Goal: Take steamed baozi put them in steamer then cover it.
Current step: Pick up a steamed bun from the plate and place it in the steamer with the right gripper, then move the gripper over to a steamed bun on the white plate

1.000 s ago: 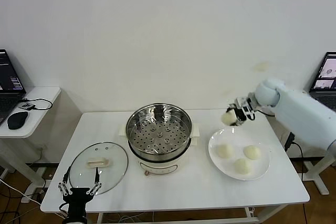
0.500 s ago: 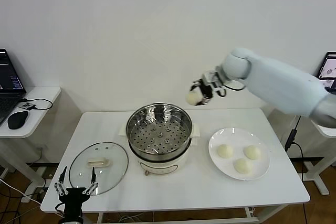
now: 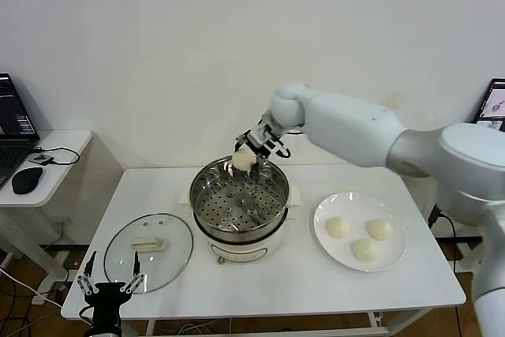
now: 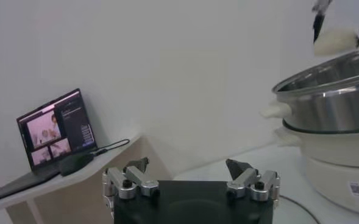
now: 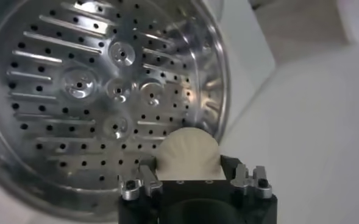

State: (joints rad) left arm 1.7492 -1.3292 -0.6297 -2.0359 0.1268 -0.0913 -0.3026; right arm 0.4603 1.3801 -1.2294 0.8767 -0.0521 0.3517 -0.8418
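Pinching one steamed baozi (image 3: 242, 160), the right gripper (image 3: 248, 152) hangs over the far rim of the steamer (image 3: 239, 197), which sits mid-bench. Three more buns (image 3: 364, 237) lie on the white plate (image 3: 325, 215) toward the right edge. Fingers spread, the left gripper (image 3: 110, 286) waits at the near-left corner beside the glass cover (image 3: 148, 250).

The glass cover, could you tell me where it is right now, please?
In the head view the cover lies flat on the table's front-left area, left of the steamer, with the idle left gripper just in front of it.
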